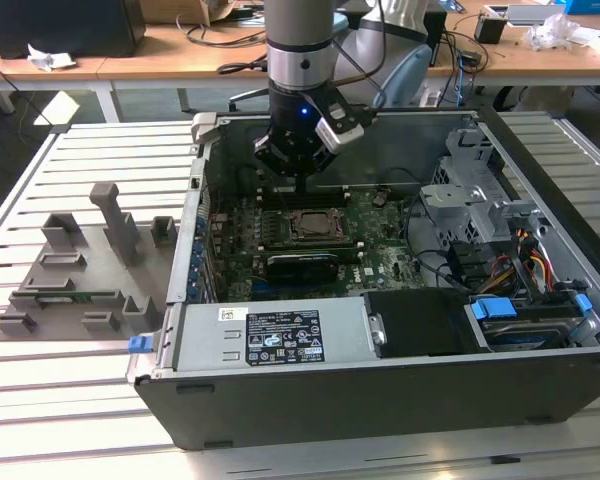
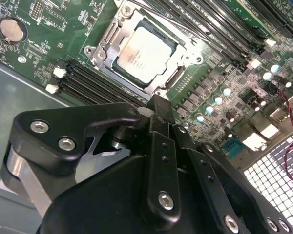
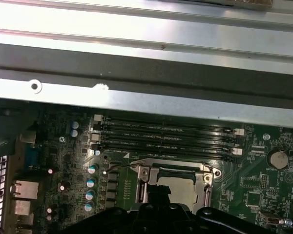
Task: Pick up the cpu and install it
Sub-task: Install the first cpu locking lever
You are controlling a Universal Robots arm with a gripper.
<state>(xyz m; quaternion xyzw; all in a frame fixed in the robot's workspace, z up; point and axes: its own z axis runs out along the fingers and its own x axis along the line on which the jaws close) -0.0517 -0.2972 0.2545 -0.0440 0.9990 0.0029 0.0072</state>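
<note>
1. The cpu (image 2: 144, 53) lies flat in the socket frame (image 2: 145, 51) on the green circuit board (image 2: 44, 44), its silver top facing up; in the first wrist view the cpu (image 3: 178, 187) is partly covered by the dark body of the end effector.
2. The end effector (image 1: 292, 172) hangs inside the open computer case (image 1: 380, 400), above the board and just behind the socket frame (image 1: 308, 226) as the exterior view shows it.
3. It holds nothing; in the second wrist view the end effector (image 2: 158, 105) has its fingers drawn close together, apart from the cpu.
4. Black memory slots (image 3: 166, 136) run alongside the socket frame, between it and the metal wall of the case.
5. A round coin battery (image 2: 13, 29) sits on the board, away from the socket frame.
6. The case stands on the slatted bench (image 1: 80, 400); a grey plastic tray with upright posts (image 1: 90, 265) rests beside the case toward the exterior view's left.
</note>
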